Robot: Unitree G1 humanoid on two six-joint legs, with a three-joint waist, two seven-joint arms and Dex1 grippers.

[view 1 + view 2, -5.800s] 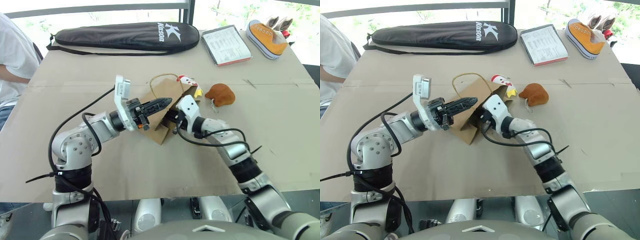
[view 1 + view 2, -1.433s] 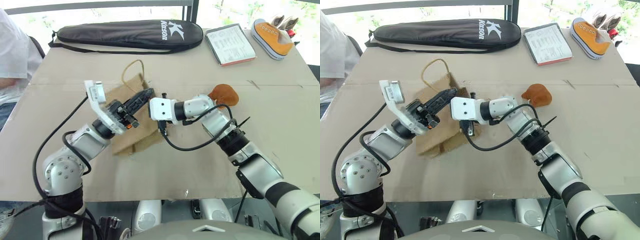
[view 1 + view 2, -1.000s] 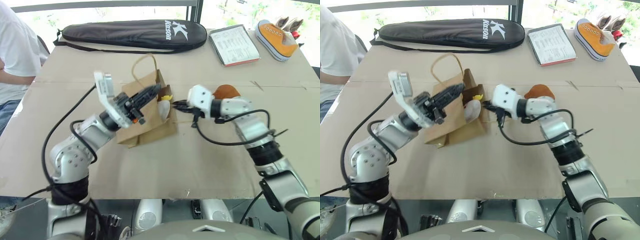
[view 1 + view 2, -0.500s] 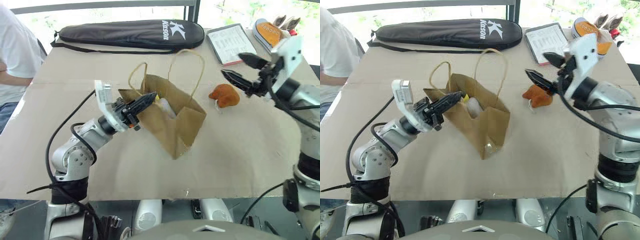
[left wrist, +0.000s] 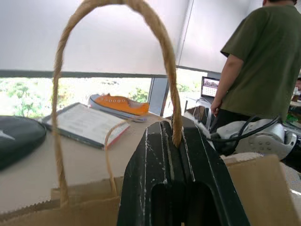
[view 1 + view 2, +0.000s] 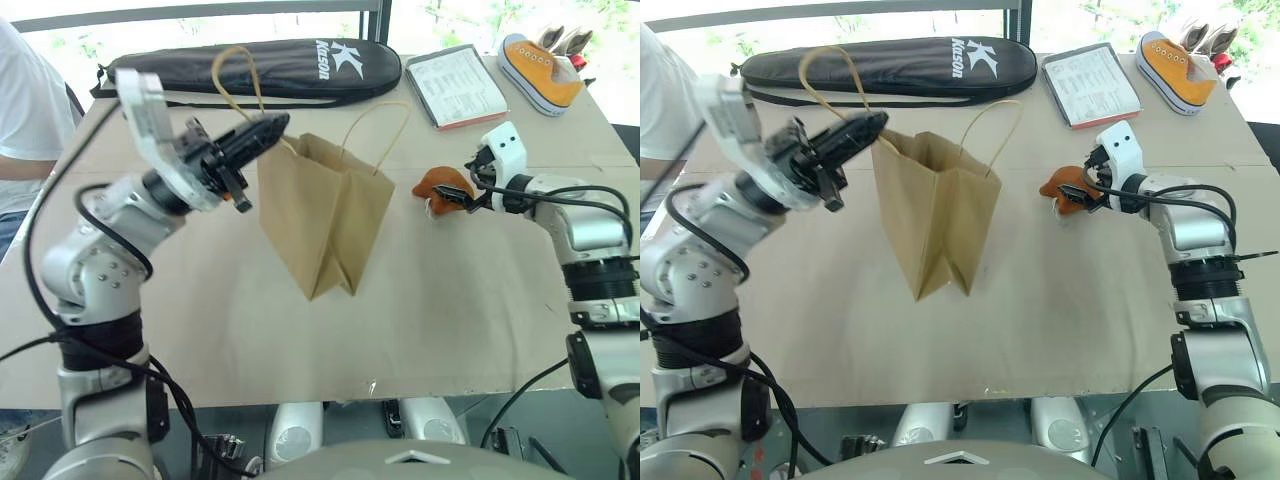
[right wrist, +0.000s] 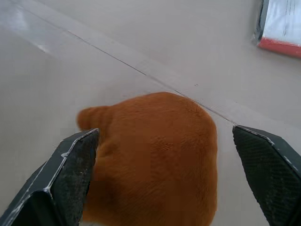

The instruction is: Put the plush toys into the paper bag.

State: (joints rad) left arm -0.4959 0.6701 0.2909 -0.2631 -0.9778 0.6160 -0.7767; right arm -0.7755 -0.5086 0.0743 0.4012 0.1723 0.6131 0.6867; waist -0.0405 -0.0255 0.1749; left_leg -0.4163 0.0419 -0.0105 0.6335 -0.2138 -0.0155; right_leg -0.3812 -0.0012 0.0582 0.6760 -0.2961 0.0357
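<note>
Two broad stretches of bare cardboard-covered table (image 6: 300, 340) lie open, one in front of the paper bag (image 6: 330, 225) and one between the bag and the near edge under the right arm. Along the far edge sit a long black racket case (image 6: 260, 65), a clipboard of printed paper (image 6: 462, 88) and an orange canvas sneaker (image 6: 540, 72), all well apart from the bag. A person in a white shirt (image 6: 25, 110) sits at the far left corner, and the left wrist view shows another person in a green shirt (image 5: 263, 61) standing beyond the table.

The left gripper (image 6: 262, 128) is clamped shut on one twisted paper loop handle (image 6: 232, 75), so the plain brown kraft bag hangs upright with its creased bottom corner at the table surface. Its mouth gapes upward; what is inside cannot be made out from here. The second handle (image 6: 385, 120) arches free over the opening.

The brown drumstick-shaped plush toy (image 6: 443, 188) lies on the table to the right of the bag, apart from it. The right gripper (image 6: 456, 190) has its black fingers (image 7: 70, 174) spread wide to either side of the fuzzy toy, not closed on it.
</note>
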